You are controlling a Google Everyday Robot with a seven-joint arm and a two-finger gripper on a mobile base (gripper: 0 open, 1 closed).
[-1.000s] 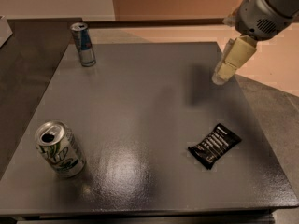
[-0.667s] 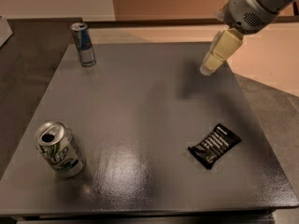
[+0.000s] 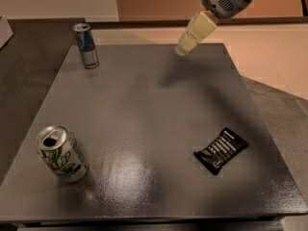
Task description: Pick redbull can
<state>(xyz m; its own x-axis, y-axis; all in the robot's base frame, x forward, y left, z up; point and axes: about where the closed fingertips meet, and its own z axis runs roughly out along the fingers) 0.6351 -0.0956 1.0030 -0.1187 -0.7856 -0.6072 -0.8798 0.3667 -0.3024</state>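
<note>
The redbull can [image 3: 86,45] is tall, slim, blue and silver, and stands upright at the far left corner of the dark grey table [image 3: 154,109]. My gripper [image 3: 183,48] hangs from the arm at the top right, above the table's far edge, well to the right of the can and apart from it. It holds nothing that I can see.
A wider silver-white can with green markings [image 3: 61,153] stands upright at the near left. A black snack packet [image 3: 221,149] lies at the near right. A tan floor lies beyond the table's far and right edges.
My gripper has moved left and toward the table's far edge, closer to the redbull can. The cans and the packet have not moved.
</note>
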